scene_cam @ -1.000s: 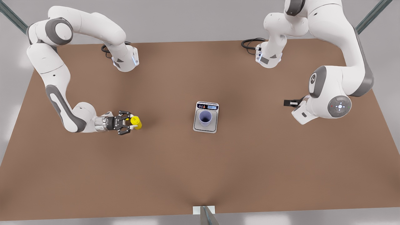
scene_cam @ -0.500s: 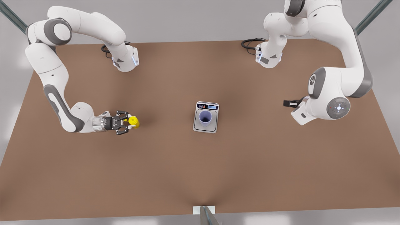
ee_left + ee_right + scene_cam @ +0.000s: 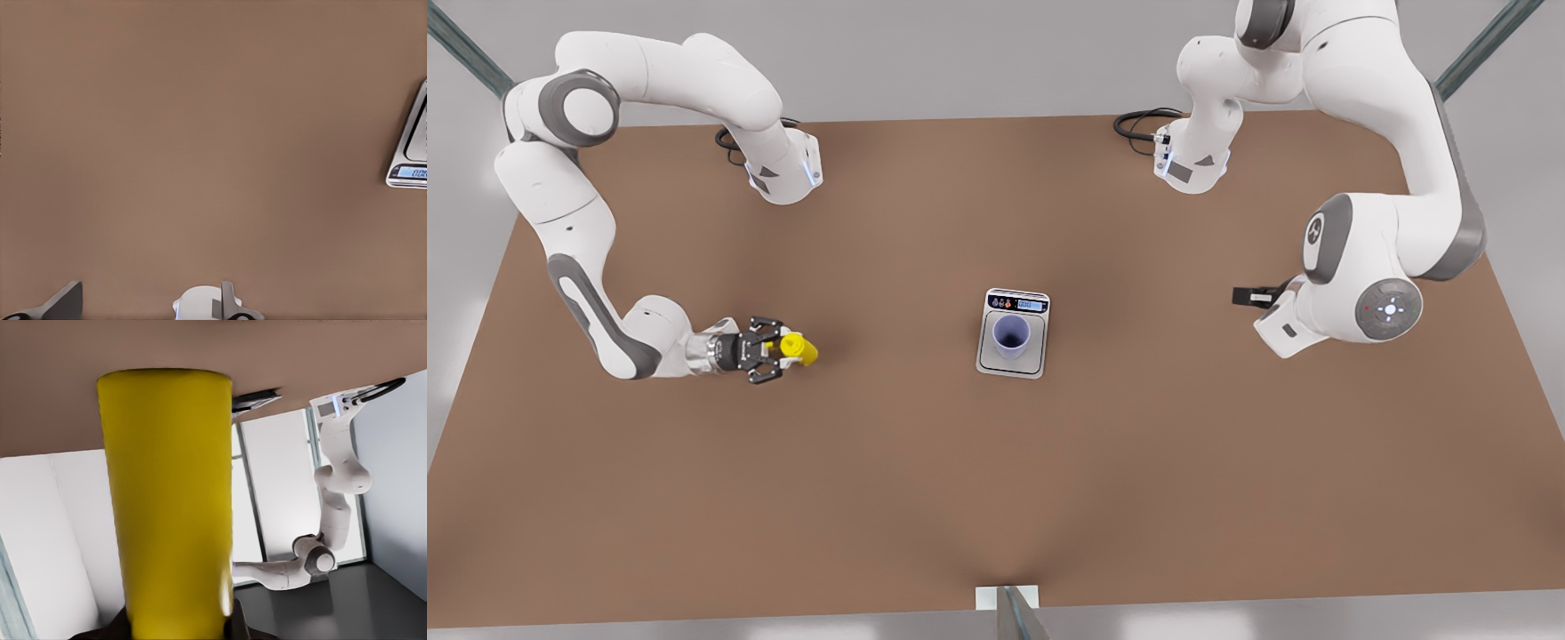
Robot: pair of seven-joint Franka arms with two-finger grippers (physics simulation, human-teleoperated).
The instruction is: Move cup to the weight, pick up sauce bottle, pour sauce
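I see even, soft light from above: the brown table [image 3: 925,462] shows faint, diffuse shadows and no glare. The sauce bottle [image 3: 167,507] fills my right wrist view, slightly soft-edged.

cup [image 3: 1011,336] on weight [image 3: 1012,356], sauce bottle [image 3: 797,348] far left.

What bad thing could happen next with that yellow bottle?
1. The yellow cylindrical squeeze bottle, held by the right gripper, is far from the lavender-blue tumbler; tipping early might spill sauce on the brown table.
2. Bumping the narrow tumbler could knock it off the silver scale.
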